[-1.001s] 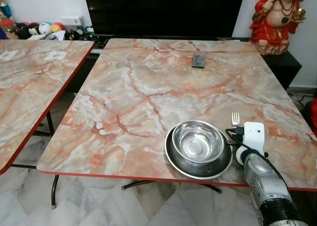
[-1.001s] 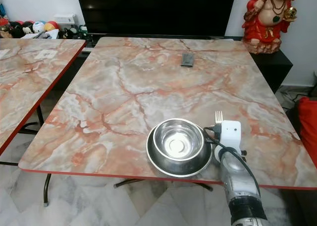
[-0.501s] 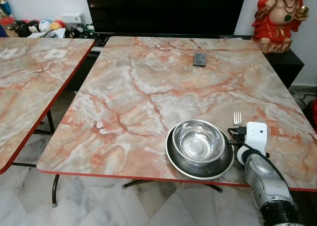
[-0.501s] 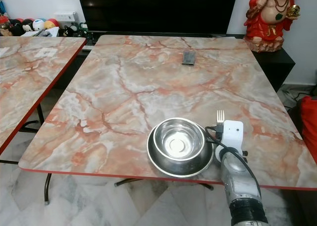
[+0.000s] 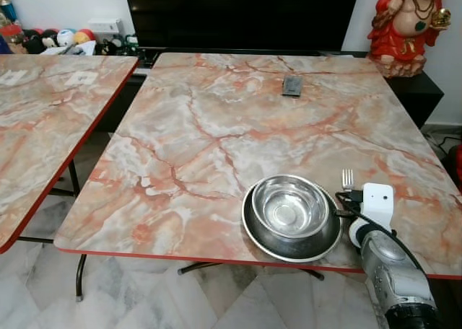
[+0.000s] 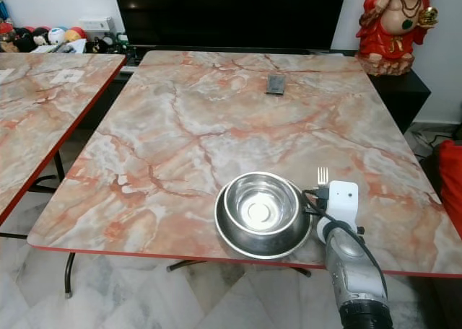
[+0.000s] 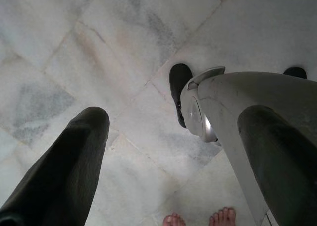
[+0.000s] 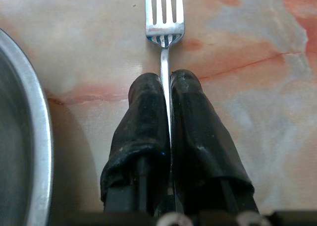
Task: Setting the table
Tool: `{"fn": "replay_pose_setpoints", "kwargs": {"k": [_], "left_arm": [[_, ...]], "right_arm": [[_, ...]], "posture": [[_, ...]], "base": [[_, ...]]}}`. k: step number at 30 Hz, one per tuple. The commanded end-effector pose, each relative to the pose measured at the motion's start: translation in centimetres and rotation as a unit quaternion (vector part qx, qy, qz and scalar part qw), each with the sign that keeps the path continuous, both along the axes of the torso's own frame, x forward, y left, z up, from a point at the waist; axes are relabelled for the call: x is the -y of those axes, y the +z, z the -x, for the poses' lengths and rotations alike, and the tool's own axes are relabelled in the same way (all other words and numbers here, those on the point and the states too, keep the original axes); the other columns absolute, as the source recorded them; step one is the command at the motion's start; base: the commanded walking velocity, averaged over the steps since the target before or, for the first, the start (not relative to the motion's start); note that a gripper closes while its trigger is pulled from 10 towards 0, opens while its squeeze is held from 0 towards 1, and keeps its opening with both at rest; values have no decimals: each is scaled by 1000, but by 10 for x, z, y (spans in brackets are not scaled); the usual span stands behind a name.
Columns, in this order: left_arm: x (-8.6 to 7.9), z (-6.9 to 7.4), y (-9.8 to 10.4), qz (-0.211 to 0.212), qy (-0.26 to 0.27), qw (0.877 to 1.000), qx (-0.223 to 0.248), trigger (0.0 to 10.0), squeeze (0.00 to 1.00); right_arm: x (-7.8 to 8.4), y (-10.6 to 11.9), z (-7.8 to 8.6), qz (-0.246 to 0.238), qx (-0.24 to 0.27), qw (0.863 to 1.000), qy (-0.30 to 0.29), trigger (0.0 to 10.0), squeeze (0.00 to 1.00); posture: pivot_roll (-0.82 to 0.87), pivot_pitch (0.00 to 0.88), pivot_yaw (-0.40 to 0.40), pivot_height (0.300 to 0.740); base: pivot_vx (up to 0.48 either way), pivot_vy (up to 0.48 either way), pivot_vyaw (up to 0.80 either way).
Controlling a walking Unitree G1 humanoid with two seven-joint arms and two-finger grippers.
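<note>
Beside the steel bowl [image 5: 289, 206], right claw [image 8: 167, 94] is clenching the fork [image 8: 165, 18] by its handle, tines lying low over the marble bench [image 5: 216, 127]. Risk: thin handle pivoting between the pads on release, leaving the fork skewed or clipping the plate [image 5: 291, 242] rim.

red statue [image 5: 406, 27], television [image 5: 242, 15], toys [image 5: 50, 40]

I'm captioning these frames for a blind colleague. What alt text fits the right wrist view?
Two black fingers of the right gripper are pinched on the handle of a silver fork, whose tines point away over a pink marbled table. The rim of a steel plate curves along one edge.
</note>
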State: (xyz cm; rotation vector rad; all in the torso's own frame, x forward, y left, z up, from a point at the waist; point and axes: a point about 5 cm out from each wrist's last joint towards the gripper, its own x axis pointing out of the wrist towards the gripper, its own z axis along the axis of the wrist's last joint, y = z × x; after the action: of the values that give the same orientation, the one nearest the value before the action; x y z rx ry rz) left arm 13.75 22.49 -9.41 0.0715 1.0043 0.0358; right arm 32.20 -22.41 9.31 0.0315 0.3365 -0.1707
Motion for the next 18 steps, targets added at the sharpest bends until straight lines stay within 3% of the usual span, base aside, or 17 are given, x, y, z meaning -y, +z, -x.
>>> {"fn": "replay_pose_setpoints", "kwargs": {"k": [1, 8, 9, 10, 11, 18], "left_arm": [[-2, 11, -4, -1, 0, 1000, -22, 10000, 0], [-2, 11, -4, 0, 0, 1000, -22, 10000, 0], [-2, 11, -4, 0, 1, 1000, -22, 10000, 0], [-2, 11, -4, 0, 1, 1000, -22, 10000, 0], [-2, 11, -4, 0, 1, 1000, -22, 10000, 0], [-2, 11, -4, 0, 1, 1000, -22, 10000, 0]], "right_arm": [[1, 2, 1, -4, 1, 1000, -1, 10000, 0], [-2, 1, 2, -9, -6, 1000, 3, 10000, 0], [-2, 1, 2, -9, -6, 1000, 3, 10000, 188], [-3, 1, 2, -10, -7, 1000, 4, 10000, 188], [-3, 1, 2, -10, -9, 1000, 4, 10000, 333], [-4, 1, 3, -13, -13, 1000, 8, 10000, 314]], "posture": [[-16, 116, 22, 740], [-13, 116, 19, 740], [-13, 116, 19, 740], [-13, 116, 19, 740], [-12, 117, 18, 740], [-13, 118, 18, 740]], "base": [[0, 0, 0], [0, 0, 0], [0, 0, 0], [0, 0, 0], [0, 0, 0], [0, 0, 0]]}}
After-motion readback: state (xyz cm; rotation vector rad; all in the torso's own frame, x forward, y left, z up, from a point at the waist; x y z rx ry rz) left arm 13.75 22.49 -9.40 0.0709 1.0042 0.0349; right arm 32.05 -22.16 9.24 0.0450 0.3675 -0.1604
